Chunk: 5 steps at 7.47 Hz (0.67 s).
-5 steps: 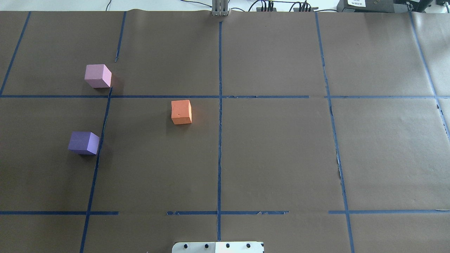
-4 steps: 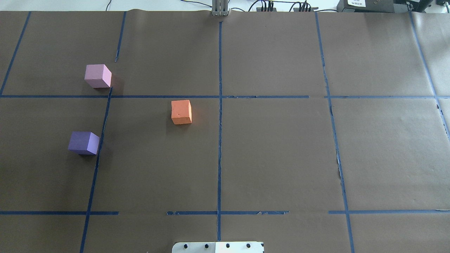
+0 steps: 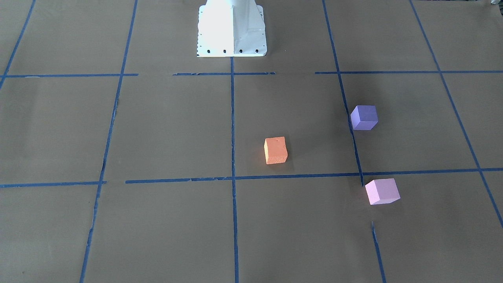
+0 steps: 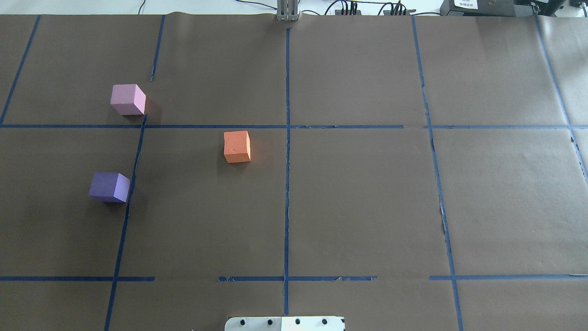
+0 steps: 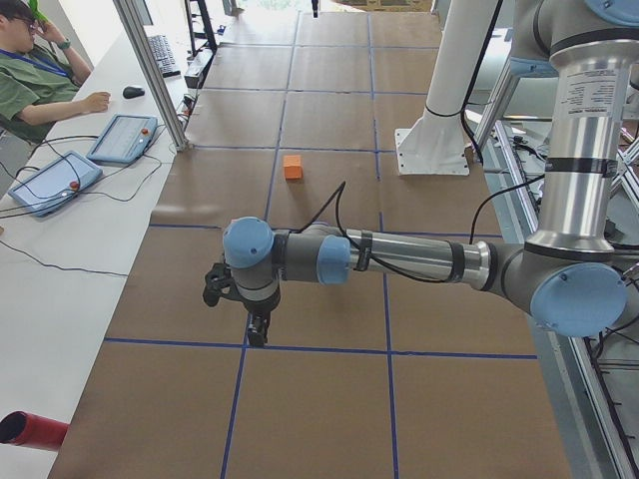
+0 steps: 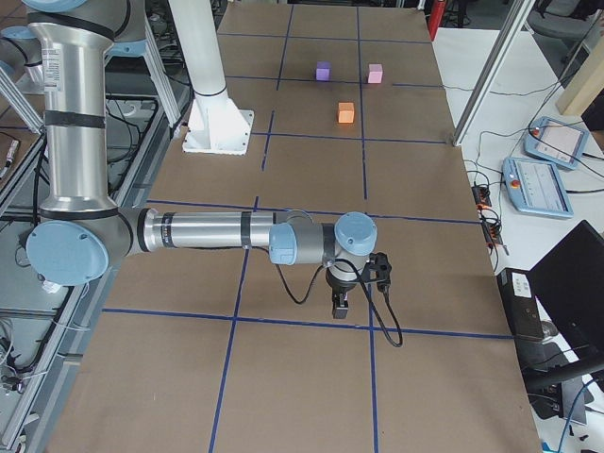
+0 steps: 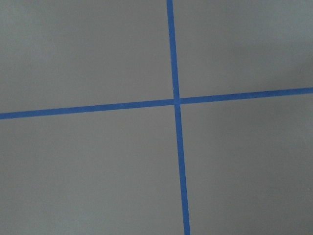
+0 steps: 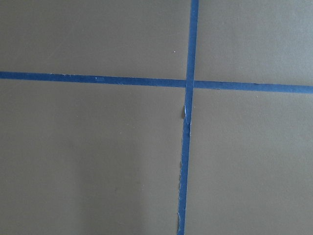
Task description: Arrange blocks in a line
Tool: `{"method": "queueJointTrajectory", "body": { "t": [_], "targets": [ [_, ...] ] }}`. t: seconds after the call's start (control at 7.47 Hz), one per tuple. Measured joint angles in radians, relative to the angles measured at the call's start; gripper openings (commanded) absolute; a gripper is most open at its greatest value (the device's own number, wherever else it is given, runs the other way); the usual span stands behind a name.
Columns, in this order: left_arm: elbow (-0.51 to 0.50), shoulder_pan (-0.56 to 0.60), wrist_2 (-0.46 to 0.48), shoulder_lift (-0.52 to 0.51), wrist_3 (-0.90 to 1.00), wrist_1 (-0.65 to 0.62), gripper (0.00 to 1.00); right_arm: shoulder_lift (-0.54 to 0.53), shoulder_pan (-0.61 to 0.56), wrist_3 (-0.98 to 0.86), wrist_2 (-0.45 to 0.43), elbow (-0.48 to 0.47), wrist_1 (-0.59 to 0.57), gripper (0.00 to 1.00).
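The left gripper (image 5: 257, 327) points straight down over a crossing of blue tape at the left end of the table. It shows only in the left side view, so I cannot tell how far its fingers are parted, and nothing can be seen in them. The right gripper (image 6: 341, 304) hangs the same way over a tape crossing at the right end. It appears only in the right side view, so its opening cannot be judged either. Each wrist camera shows only brown paper and one tape cross. Both arms reach out level from their elbows, well away from the blocks. The table (image 4: 367, 202) is covered in brown paper marked into large squares by blue tape (image 4: 287, 184), torn in places, and the robot's white base plate (image 3: 232, 29) sits at the middle of its near edge. There are three blocks, one of each colour, all on the robot's left half and well apart from one another, forming a triangle. The orange block (image 4: 237, 146) sits near the centre line, just on the robot's side of a cross strip. The purple block (image 4: 109, 186) sits further left, against a lengthwise strip. The pink block (image 4: 128, 99) lies just beyond the cross strip, farthest from the base. Alongside the table, an operator (image 5: 30, 75) in a green shirt sits at a white desk with two teach pendants (image 5: 122, 138) and a mouse (image 5: 134, 92).
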<state>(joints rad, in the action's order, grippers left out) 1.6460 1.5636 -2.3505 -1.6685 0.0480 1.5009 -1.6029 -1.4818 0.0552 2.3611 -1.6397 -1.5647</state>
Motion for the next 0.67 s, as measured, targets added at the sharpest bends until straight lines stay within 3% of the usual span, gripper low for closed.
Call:
{"method": "queueJointTrajectory", "body": {
  "t": [0.27,0.67],
  "targets": [
    [0.052,-0.088,0.002,-0.091,-0.134,-0.025,1.0,0.0,0.0,0.0,0.001,0.0,0.0,1.0],
    [0.22,-0.281,0.036,-0.256,-0.42,-0.179,1.0,0.0,0.0,0.0,0.0,0.0,0.0,1.0]
  ]
}}
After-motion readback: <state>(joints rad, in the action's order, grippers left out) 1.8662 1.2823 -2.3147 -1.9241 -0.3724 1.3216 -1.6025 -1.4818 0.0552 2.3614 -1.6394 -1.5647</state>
